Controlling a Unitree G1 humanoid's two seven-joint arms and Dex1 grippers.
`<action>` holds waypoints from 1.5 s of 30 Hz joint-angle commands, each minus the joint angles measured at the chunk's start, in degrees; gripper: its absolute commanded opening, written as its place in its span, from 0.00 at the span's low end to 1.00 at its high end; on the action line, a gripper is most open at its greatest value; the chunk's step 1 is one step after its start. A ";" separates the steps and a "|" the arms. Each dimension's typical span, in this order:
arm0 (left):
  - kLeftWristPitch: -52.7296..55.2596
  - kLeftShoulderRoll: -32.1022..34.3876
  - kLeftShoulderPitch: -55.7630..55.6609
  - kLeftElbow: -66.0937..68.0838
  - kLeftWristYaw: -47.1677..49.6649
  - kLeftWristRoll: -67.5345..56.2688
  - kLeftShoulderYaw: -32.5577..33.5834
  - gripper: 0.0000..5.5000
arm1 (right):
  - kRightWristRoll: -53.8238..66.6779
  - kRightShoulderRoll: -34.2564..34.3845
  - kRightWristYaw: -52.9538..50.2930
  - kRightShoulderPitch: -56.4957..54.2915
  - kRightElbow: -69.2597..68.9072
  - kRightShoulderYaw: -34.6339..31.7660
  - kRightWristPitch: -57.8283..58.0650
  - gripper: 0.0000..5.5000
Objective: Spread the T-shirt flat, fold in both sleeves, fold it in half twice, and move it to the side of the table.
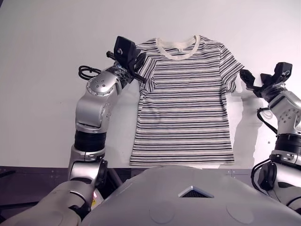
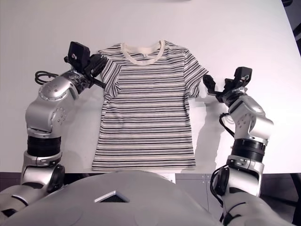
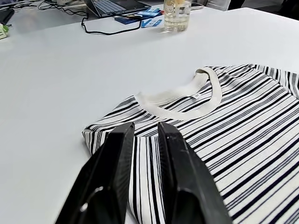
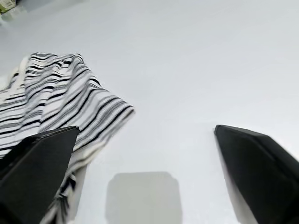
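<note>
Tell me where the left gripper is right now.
In the head views the left gripper is on the robot's left, over the left-hand shoulder of the striped T-shirt, just left of its cream collar.

Office-like workroom, white table (image 3: 56, 84), laptop (image 3: 114, 5), cables (image 3: 107, 31) at its far edge

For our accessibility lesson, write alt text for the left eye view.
A striped T-shirt lies flat on a white table, collar away from the robot. The left gripper is at its left sleeve; the right gripper is open beside the right sleeve.
</note>
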 commanded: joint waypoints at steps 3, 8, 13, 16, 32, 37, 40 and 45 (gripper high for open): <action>-1.96 -0.72 1.17 -1.59 -0.30 1.66 -1.27 0.17 | 0.51 0.85 0.78 -6.23 6.02 0.24 1.29 0.78; -2.04 -1.14 0.44 -1.12 -0.97 1.97 -1.97 0.17 | -2.15 2.13 0.74 -7.16 7.69 3.35 -1.06 0.62; -1.99 -1.08 -0.19 -0.71 -2.08 2.28 -2.24 0.17 | -2.79 2.67 0.26 -6.77 7.81 3.35 -2.04 0.47; -1.85 -1.15 0.05 -0.83 -2.21 2.41 -2.28 0.17 | -2.76 2.67 0.10 -6.80 7.98 2.89 -2.15 0.37; -1.36 -1.72 -0.16 -0.28 -2.48 2.74 -2.44 0.17 | -1.99 4.27 -1.39 -7.56 2.99 2.20 -3.76 0.02; -1.16 -1.80 -0.28 -0.56 -2.54 2.68 -2.41 0.17 | -2.71 8.49 -5.26 -5.91 -10.95 6.89 -1.30 0.02; -1.01 -2.13 0.31 -1.49 -2.42 2.81 -2.87 0.17 | -4.33 10.84 -7.25 -3.95 -14.94 11.00 0.29 0.02; -0.98 -2.38 0.47 -1.84 -2.52 2.95 -3.35 0.17 | -9.32 12.02 -8.85 -4.74 -13.82 17.37 0.89 0.02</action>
